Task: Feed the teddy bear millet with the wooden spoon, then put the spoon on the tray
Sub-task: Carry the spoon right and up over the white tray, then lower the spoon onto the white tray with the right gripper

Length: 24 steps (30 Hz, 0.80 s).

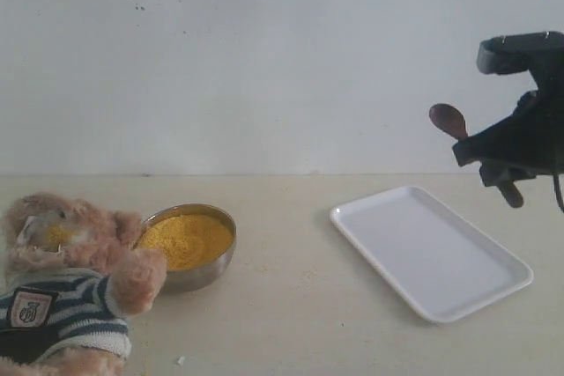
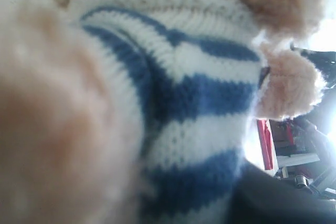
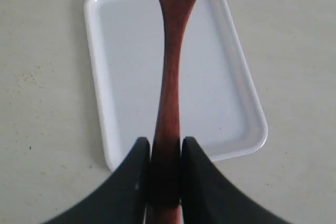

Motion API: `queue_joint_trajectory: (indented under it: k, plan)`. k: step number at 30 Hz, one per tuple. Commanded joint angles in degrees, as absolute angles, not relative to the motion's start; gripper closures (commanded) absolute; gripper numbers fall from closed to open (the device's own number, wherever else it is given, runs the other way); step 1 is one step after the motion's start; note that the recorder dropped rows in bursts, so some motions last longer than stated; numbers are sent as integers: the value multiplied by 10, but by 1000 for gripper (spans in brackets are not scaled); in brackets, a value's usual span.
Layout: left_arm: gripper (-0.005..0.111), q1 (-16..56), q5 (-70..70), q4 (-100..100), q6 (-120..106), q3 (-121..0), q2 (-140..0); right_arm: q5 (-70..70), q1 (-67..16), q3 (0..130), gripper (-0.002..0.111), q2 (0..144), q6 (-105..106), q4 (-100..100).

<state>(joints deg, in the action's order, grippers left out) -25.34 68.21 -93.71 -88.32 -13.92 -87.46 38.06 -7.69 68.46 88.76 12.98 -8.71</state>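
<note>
I read the exterior view from above the counter's [image 1: 308,305] near side, looking down across it to the white wall [image 1: 264,59] behind the far edge. The left wrist view sits almost against the teddy bear [image 2: 199,93]; its striped shirt fills the frame. The exterior view shares that bear at the near left. The right wrist view looks steeply down along the wooden spoon [image 3: 170,77] onto the tray [image 3: 131,77], and the exterior view shows both at the right.

One teddy bear [image 1: 66,279], one bowl [image 1: 210,272], one wooden spoon [image 1: 448,120], one tray [image 1: 423,248].
</note>
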Motion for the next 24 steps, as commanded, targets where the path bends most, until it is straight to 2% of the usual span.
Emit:
queue_joint_trajectory:
  k: [1,8,18,20,24]
  plan:
    - [103,-255,700,-936,-895,-137,-868,310,-73,620,108,887,143,-92]
    - [103,-255,700,-971,-895,-137,-868,214,-73,561,108,887,154,-90]
    - [103,-255,700,-999,-939,-139,-868,147,-73,548,108,887,157,-90]
    - [103,-255,700,-999,-919,-139,-868,147,-73,548,108,892,158,-90]
    - [103,-255,691,-995,-887,-139,-868,248,-75,600,108,962,160,-100]
